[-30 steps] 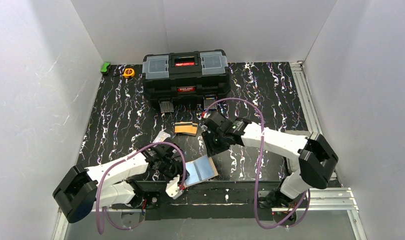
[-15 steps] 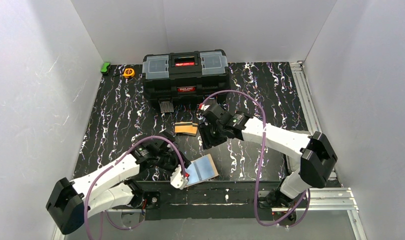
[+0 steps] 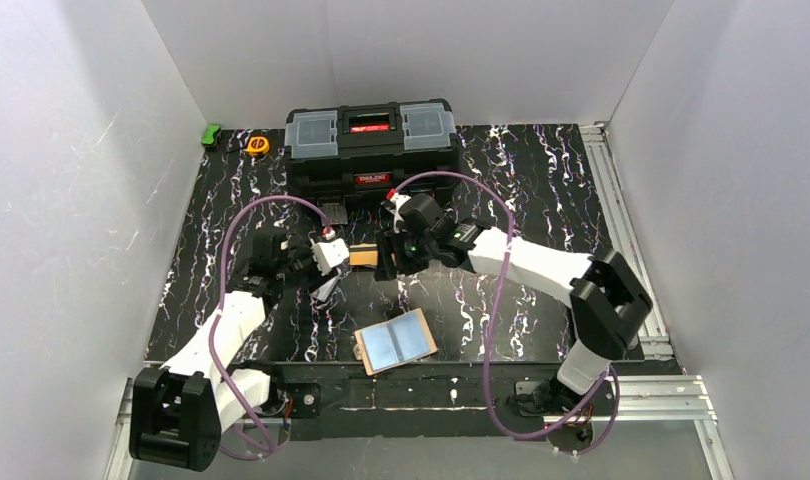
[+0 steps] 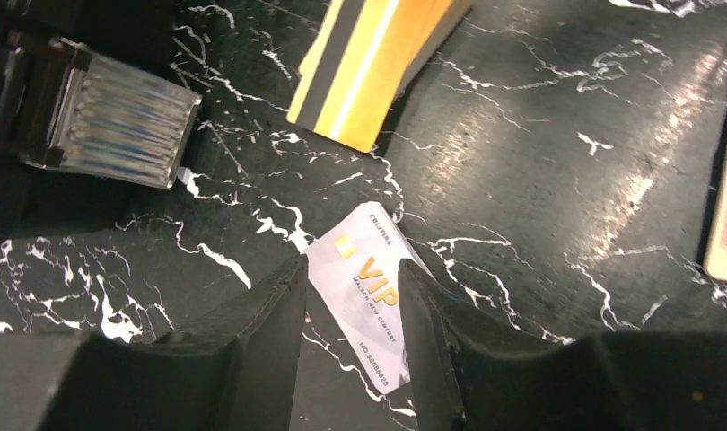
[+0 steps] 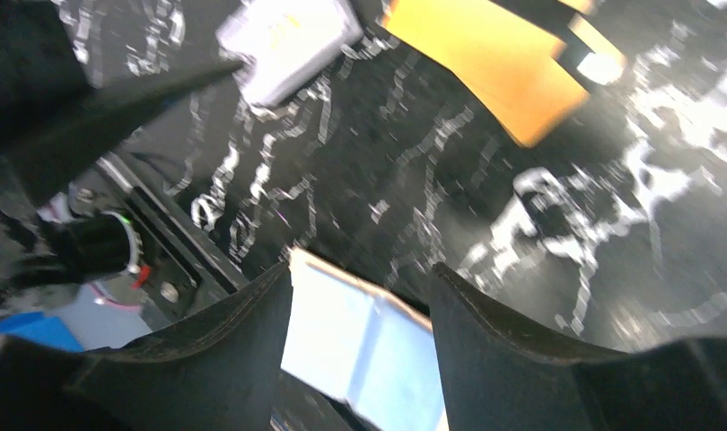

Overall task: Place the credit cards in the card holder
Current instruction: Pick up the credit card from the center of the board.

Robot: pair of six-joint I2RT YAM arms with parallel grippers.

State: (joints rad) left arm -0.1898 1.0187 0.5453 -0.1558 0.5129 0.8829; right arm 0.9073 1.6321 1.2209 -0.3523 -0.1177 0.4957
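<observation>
1. The left claw [image 4: 351, 269] was released. Its two fingers were spread to either side of a pale card [image 4: 369, 301] printed "VIP", which lay flat on the table [image 4: 539, 180]. That straddle suited a pinch across the card's narrow width, but no grip had closed.
2. Just beyond it lay a gold card [image 4: 369, 63] with a dark stripe, on top of at least one more of the credit cards [image 3: 366, 257]. The little pile sat close in front of the black toolbox [image 3: 371, 148], whose latch [image 4: 118, 112] showed nearby.
3. The right claw [image 5: 360, 274] was released too and carried nothing. It hung at the other side of the same pile, probably placed to take or steady a card. Its view was blurred.
4. The card holder [image 3: 394, 341] lay opened flat by the near edge of the table, well apart from the cards, with neither claw on it. Its clear pockets faced up, which suited a card arriving from above. No card could be seen inside.
5. By my judgement the work stood at the pick-up. Thin cards flat on a hard table looked awkward to lift, and a finger might skid over an edge.
</observation>
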